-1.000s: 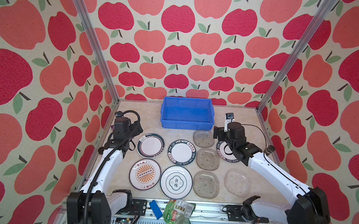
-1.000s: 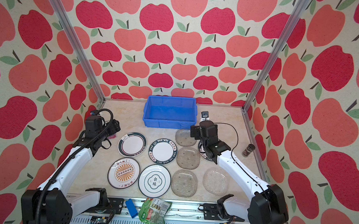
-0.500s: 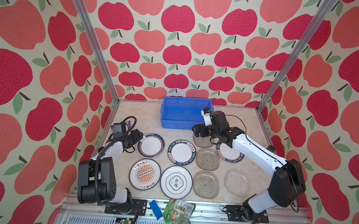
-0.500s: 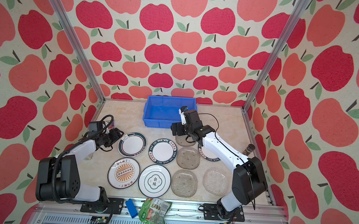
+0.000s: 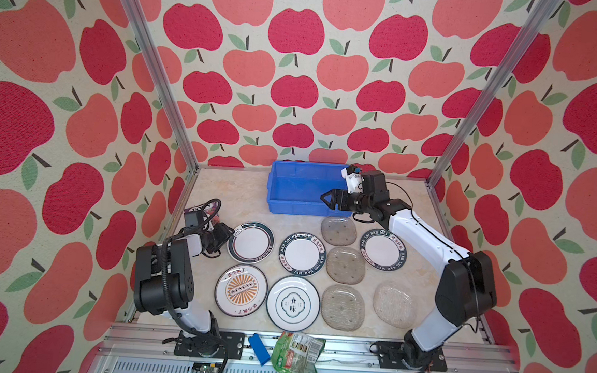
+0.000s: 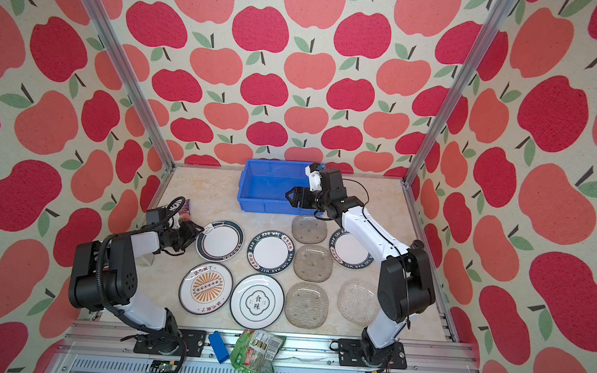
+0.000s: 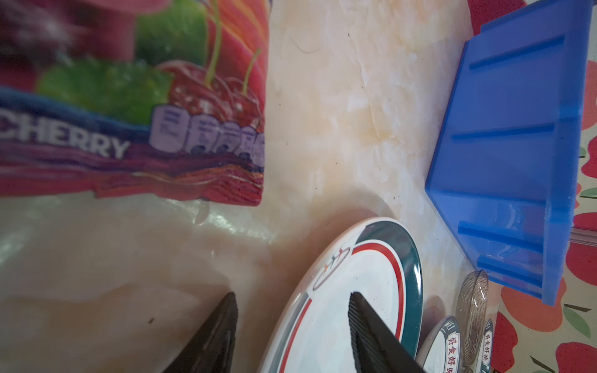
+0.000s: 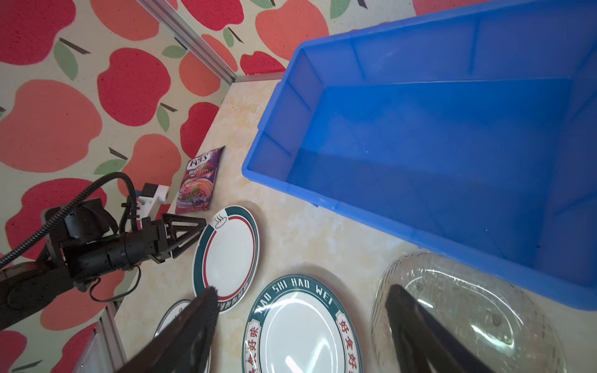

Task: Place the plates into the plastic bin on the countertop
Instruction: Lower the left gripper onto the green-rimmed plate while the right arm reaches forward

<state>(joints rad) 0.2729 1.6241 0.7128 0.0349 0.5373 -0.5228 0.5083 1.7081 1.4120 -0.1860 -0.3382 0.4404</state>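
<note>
Plates — 9, flat on countertop, outside plastic bin. Left gripper: unclenched, astride edge of green-rimmed plate. Right gripper: spread, empty — by bin's front wall.

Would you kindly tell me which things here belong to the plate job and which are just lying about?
For the job: five round white plates, four glass plates, the blue bin, the countertop.
Lying about: a cherry sweet packet, a green snack packet, a small blue block.
</note>
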